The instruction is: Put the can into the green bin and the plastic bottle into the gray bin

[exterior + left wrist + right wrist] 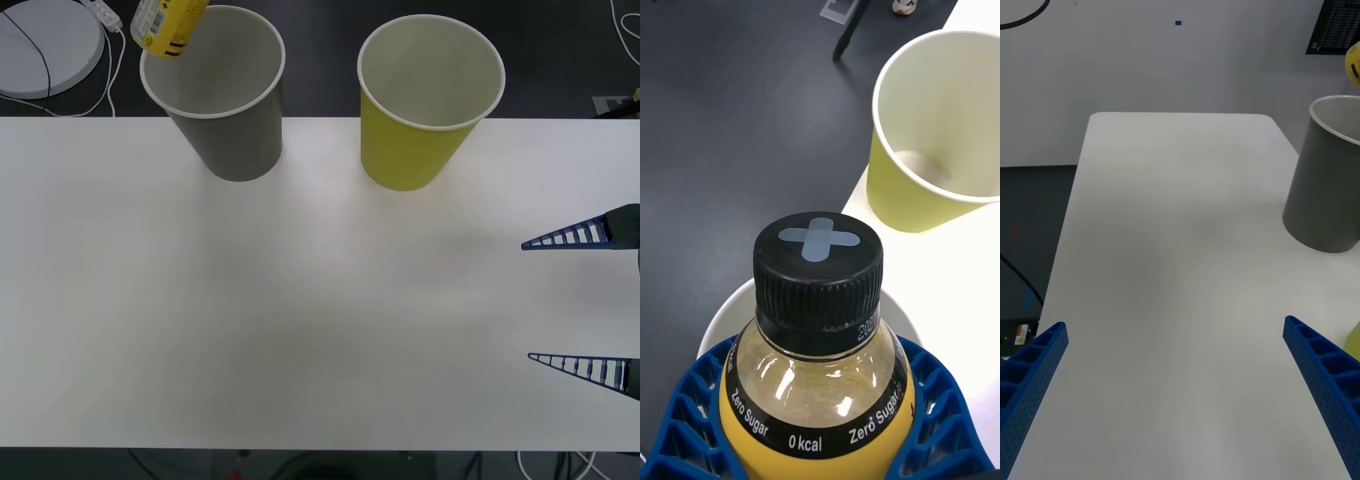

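Note:
The plastic bottle [168,25], yellow-labelled with a black cap [818,262], hangs tilted over the far left rim of the gray bin [235,130]. My left gripper [816,420] is shut on it, its blue fingers [692,405] wrapped round the bottle's body. The gray bin's white rim [722,322] shows just beneath the bottle. The green bin [410,150] stands upright to the right of the gray one, pale inside [940,112]. The can is out of view. My right gripper [527,300] rests open at the table's right edge, nothing between its fingers [1174,324].
The white table [300,320] stretches bare in front of both bins, which stand near its far edge. A round white disc with a cable [45,45] lies on the dark floor beyond the far left corner.

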`<state>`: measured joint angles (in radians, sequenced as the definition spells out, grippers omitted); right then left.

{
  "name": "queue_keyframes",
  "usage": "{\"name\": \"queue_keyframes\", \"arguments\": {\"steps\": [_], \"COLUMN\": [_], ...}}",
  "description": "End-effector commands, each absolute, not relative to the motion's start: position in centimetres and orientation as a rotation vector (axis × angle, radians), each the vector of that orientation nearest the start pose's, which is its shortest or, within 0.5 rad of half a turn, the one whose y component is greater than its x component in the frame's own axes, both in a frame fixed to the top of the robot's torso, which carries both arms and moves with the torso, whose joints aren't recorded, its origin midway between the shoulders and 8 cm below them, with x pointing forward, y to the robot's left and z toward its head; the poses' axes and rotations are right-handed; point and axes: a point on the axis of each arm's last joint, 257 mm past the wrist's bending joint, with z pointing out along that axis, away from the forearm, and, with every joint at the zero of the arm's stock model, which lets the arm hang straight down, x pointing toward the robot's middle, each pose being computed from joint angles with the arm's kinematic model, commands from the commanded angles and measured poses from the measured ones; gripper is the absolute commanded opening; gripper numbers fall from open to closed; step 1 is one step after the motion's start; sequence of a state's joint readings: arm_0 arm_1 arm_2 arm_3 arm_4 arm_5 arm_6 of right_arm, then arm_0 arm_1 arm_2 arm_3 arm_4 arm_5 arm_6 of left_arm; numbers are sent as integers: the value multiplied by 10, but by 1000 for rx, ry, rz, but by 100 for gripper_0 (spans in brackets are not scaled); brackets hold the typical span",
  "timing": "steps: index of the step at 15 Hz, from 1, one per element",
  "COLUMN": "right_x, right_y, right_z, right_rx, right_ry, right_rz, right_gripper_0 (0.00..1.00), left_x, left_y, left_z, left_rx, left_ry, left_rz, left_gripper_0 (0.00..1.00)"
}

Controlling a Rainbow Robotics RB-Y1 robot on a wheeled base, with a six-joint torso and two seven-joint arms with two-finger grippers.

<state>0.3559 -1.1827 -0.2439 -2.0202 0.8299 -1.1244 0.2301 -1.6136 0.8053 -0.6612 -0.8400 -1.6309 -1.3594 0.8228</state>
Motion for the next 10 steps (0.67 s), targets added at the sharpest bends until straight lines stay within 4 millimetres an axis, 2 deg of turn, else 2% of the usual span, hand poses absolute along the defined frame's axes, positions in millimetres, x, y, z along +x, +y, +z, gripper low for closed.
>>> {"name": "queue_keyframes", "arguments": {"steps": [1,2,3,10], "right_x": [293,293,293,293], "right_y": [-227,-227,-227,-227], "right_z": [-113,-113,-113,-113], "right_rx": [-1544,-1544,-1544,-1544], "right_ry": [1273,1273,1273,1273], "right_rz": [499,499,499,499], "right_gripper_0": [100,100,100,100], "left_x": [613,613,613,614], "left_y": [129,129,129,129], "left_z": [104,105,105,105], "left_rx": [1301,1300,1297,1293], "left_ry": [1930,1929,1929,1929], "left_rz": [-105,-106,-107,-106], "left_gripper_0": [20,68,100,100]}}
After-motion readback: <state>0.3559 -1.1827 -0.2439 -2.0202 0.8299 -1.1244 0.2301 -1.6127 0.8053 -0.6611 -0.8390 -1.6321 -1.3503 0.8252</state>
